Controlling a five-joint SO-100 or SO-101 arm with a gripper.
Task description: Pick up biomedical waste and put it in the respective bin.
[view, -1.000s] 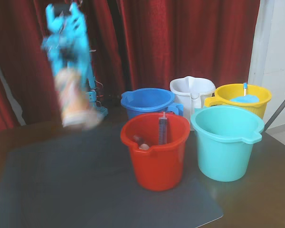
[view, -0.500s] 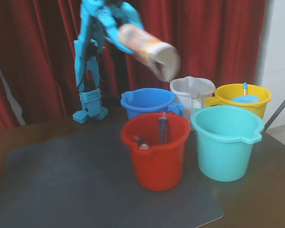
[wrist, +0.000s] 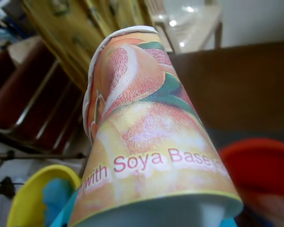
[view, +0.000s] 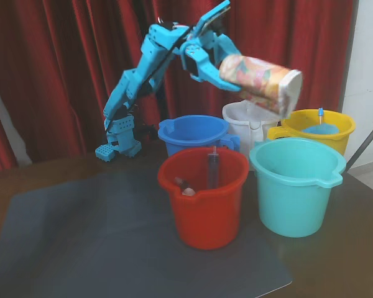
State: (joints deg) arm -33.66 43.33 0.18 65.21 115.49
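Observation:
The paper cup with white rim and orange, red and green print lies on its side in the air, its open end to the right, above the white and turquoise buckets. My blue gripper is shut on the cup's base end. In the wrist view the cup fills the frame, and the fingers are hidden behind it. The turquoise bucket with a pouring lip stands on the table at the right, below and slightly right of the cup.
A red bucket holding a syringe stands front centre on a grey mat. Behind are a blue bucket, a white bucket and a yellow bucket. Red curtains hang behind.

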